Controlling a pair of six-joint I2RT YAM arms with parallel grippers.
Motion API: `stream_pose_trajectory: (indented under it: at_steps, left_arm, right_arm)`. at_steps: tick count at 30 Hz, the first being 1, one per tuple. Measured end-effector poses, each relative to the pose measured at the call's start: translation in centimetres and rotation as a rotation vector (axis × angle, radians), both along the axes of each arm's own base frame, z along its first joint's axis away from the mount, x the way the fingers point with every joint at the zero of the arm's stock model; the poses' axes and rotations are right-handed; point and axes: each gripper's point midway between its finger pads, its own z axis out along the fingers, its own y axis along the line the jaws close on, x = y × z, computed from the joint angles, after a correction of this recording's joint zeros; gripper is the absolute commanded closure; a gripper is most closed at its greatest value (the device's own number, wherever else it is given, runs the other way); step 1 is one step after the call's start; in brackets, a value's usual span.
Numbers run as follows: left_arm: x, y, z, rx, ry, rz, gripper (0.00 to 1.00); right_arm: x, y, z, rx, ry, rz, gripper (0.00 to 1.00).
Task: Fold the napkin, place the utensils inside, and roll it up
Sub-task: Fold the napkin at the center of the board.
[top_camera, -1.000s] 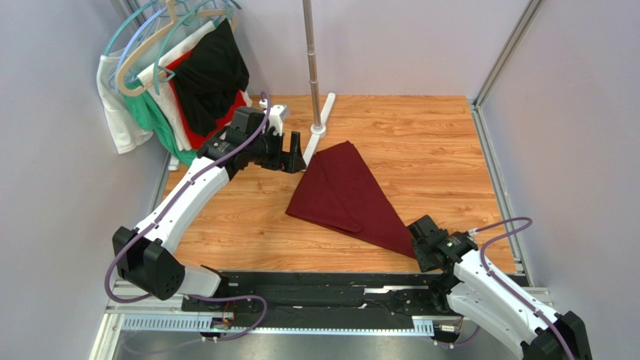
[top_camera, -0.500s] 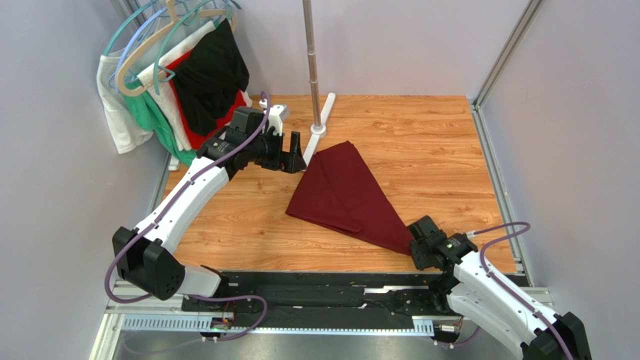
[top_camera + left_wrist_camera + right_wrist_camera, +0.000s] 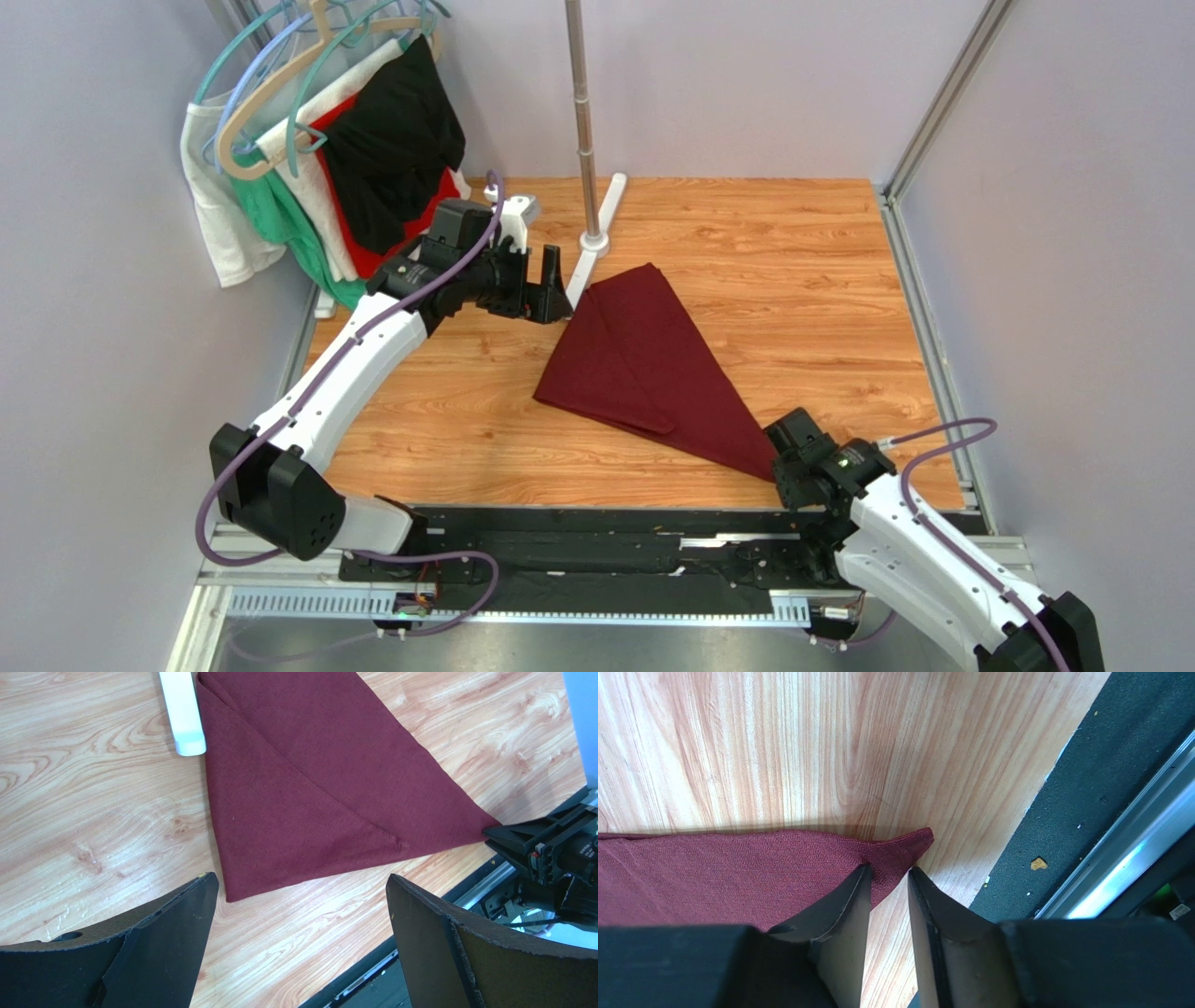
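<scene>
Folded napkin lies as a long triangle, with its sharp tip toward the near right corner of the table.

The maroon napkin [image 3: 638, 357] lies flat on the wooden table [image 3: 828, 266], about in the middle. Its long axis goes diagonally, from the wide end beside the white foot of the pole [image 3: 595, 235] near the far edge, down to the narrow tip close to the near edge. One folded layer crosses it as a slanted flap. The right gripper [image 3: 774, 448] is at this tip: its fingers [image 3: 840, 906] stand close together with a narrow gap over the cloth's corner, and I cannot tell if they pinch it. The left gripper [image 3: 556, 297] hovers at the wide end, its fingers [image 3: 158, 948] spread wide and holding nothing.
</scene>
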Motion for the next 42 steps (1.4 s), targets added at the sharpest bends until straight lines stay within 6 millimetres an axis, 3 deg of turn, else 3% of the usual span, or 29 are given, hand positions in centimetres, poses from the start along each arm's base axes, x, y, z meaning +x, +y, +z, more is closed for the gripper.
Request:
stream_pose_trajectory:
  at_steps: [6, 18, 24, 27, 34, 42]
  left_arm:
    - [0.0, 0.0, 0.0, -0.002, 0.001, -0.001, 0.01]
    - [-0.2, -0.2, 0.1, -0.010, 0.005, -0.012, 0.01]
    - [-0.2, -0.3, 0.1, -0.012, 0.006, -0.014, 0.01]
    - [-0.3, -0.3, -0.1, -0.011, 0.009, -0.015, 0.01]
    - [-0.4, -0.3, -0.3, -0.013, 0.016, -0.020, 0.01]
    - [-0.4, -0.3, -0.3, -0.012, 0.016, -0.020, 0.01]
  right_arm:
    - [0.0, -0.2, 0.1, -0.017, 0.007, -0.002, 0.68]
    - [0.0, -0.7, -0.1, -0.050, 0.014, -0.005, 0.99]
    - [0.3, -1.1, 0.1, -0.091, 0.019, 0.012, 1.00]
    - [1.0, -1.4, 1.0, -0.129, 0.006, 0.023, 1.00]
    - [3.8, -2.7, 5.3, -0.272, -0.066, 0.042, 1.00]
    - [4.4, -4.8, 7.7, -0.402, -0.073, 0.045, 1.00]
